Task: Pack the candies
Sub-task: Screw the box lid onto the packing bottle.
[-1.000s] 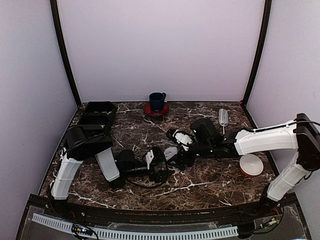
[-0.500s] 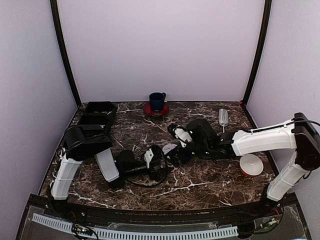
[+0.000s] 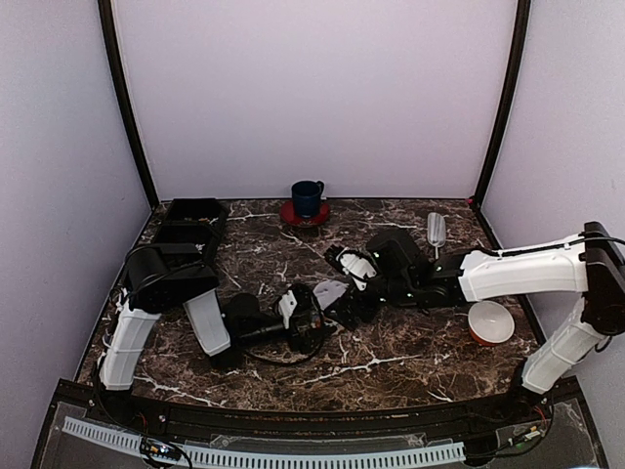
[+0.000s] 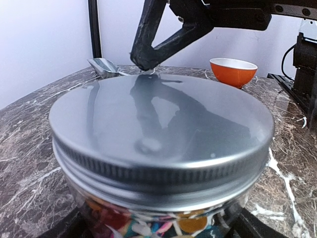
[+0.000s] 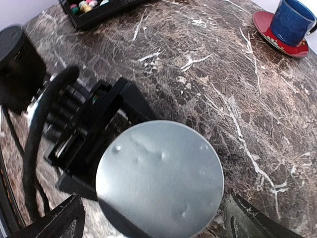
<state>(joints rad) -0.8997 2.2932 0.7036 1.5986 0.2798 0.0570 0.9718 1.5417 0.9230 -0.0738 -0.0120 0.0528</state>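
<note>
**Lidded jar flanked by both end effectors**

The candies (image 4: 148, 229) sit inside the clear jar (image 4: 99, 213), which is capped by a silver lid (image 4: 163, 119) and appears to stand upright on the counter (image 5: 223, 74). The left end effector (image 4: 156, 230) looks clasped around the jar's body from the side. The right end effector (image 5: 156, 218) reaches toward the lid at a slant, its fingers spread wider than the rim and clear of it. Any lid work likely falls to the right arm.

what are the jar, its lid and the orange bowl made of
The lid looks metal: satin silver, blurred reflections, small dents. The jar is clear glass or plastic; candies show through. The bowl, glossy orange outside, white inside, is likely ceramic or plastic.
</note>
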